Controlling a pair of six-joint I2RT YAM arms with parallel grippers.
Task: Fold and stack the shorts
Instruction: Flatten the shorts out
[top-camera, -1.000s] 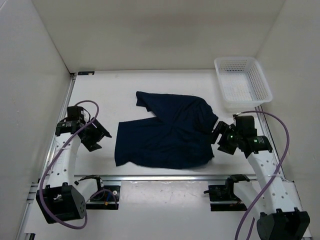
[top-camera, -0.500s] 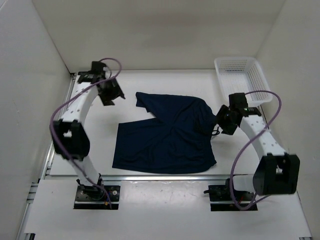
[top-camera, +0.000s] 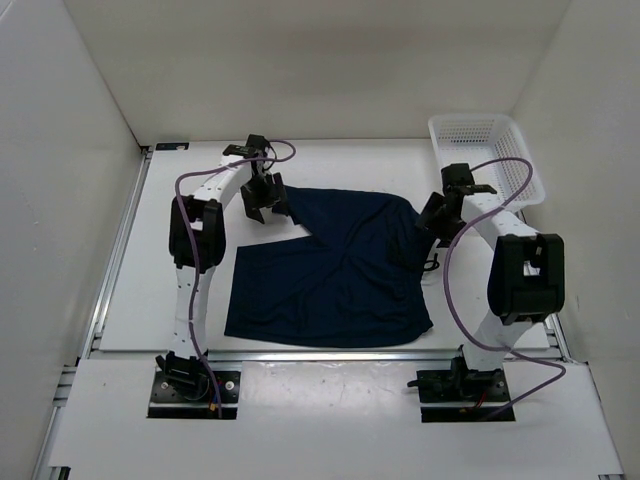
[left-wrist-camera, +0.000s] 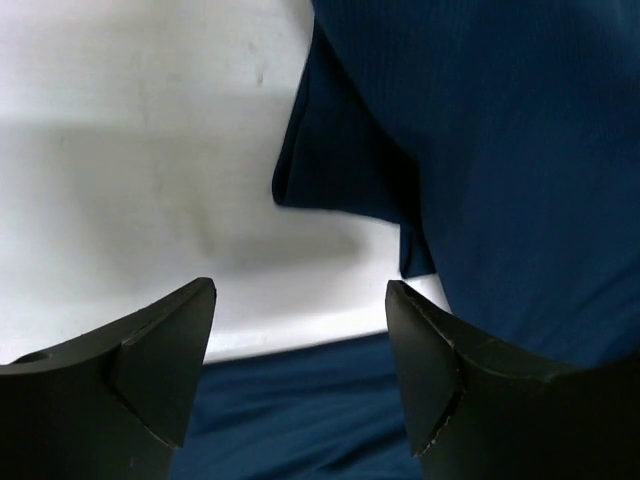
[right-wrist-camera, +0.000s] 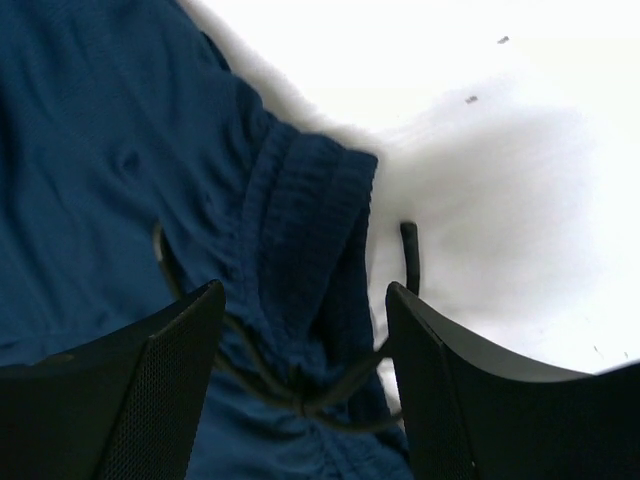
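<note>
**Task item.** The dark navy soft-fabric shorts (top-camera: 335, 265) lie spread on the white table surface (top-camera: 170, 290), roughly at its centre. They are mostly flat and unfolded. One wide leg extends toward the near left. The other extends toward the far left and ends beside my left gripper (top-camera: 265, 200). The waistband side faces right, toward my right gripper (top-camera: 430, 218).

**Left gripper.** In the left wrist view, my left gripper (left-wrist-camera: 300, 292) stands with its jaws wide apart and holds nothing. Bare table shows between the two fingers. Just beyond them lies the hem corner of the far leg (left-wrist-camera: 340, 180), with its edge doubled under itself. More navy fabric fills the right side of that view and the strip below the fingers. I cannot tell whether either finger touches the cloth.

**Right gripper.** In the right wrist view, my right gripper (right-wrist-camera: 305, 292) is likewise spread wide, with nothing gripped. The gathered, ribbed waistband (right-wrist-camera: 310, 220) runs between the fingers. The thin dark drawstring (right-wrist-camera: 408, 255) lies tied across the top of it, and one free end rests on the table to the right of the fabric. Contact between fingers and waistband cannot be confirmed.

**Surroundings.** A white plastic mesh basket (top-camera: 525, 165) sits at the far right corner of the table. It is just beyond my right arm and apart from the shorts.
</note>
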